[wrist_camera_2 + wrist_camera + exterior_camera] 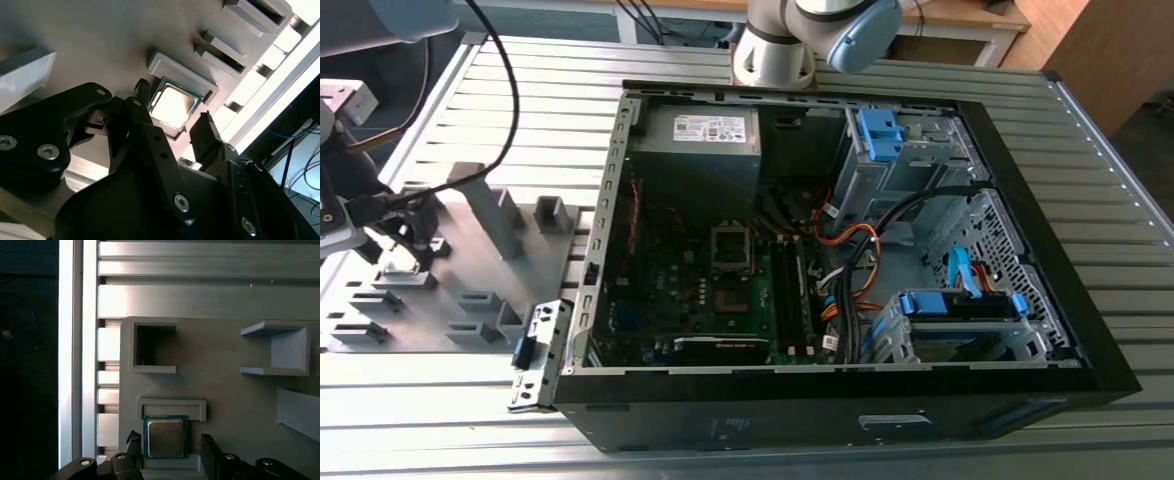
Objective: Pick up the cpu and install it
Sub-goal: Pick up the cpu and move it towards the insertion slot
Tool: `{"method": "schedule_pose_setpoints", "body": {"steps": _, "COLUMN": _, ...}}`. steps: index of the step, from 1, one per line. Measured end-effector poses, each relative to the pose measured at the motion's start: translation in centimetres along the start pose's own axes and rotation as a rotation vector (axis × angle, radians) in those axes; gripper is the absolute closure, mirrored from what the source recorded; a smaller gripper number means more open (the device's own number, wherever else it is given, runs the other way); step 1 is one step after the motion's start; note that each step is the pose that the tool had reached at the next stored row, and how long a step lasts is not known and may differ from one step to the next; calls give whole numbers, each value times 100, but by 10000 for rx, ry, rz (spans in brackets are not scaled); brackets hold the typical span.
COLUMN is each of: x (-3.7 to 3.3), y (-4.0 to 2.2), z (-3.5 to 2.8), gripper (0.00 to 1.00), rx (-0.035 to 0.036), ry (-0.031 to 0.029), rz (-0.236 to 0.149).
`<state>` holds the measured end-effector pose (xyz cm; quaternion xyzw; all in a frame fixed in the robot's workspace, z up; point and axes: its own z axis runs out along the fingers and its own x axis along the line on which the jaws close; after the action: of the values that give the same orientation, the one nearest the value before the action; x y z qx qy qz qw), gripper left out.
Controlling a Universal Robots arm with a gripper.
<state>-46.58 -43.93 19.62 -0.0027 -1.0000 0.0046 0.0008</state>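
Holding fingers (150, 131) wide, straddling the chip (173, 106) in its tray (225, 390) pocket, not gripping. Judging it light, stiff, fragile underneath; favouring a pinch on opposite edges.

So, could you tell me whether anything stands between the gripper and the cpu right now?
Nothing visible does. In the first wrist view the open gripper straddles the cpu, which lies flat on the grey fixture tray with its metal top uncovered.
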Motion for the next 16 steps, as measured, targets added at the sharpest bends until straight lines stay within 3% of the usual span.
{"method": "schedule_pose_setpoints", "body": {"steps": 5, "x": 0, "y": 10, "z": 26, "gripper": 41, "rx": 151, "ry": 2, "rz": 0}}
{"method": "schedule_pose_setpoints", "body": {"steps": 13, "x": 0, "y": 19, "z": 46, "gripper": 41, "rx": 206, "ry": -1, "rz": -1}}
{"method": "schedule_pose_setpoints", "body": {"steps": 16, "x": 0, "y": 19, "z": 48, "gripper": 41, "rx": 205, "ry": -39, "rz": 0}}
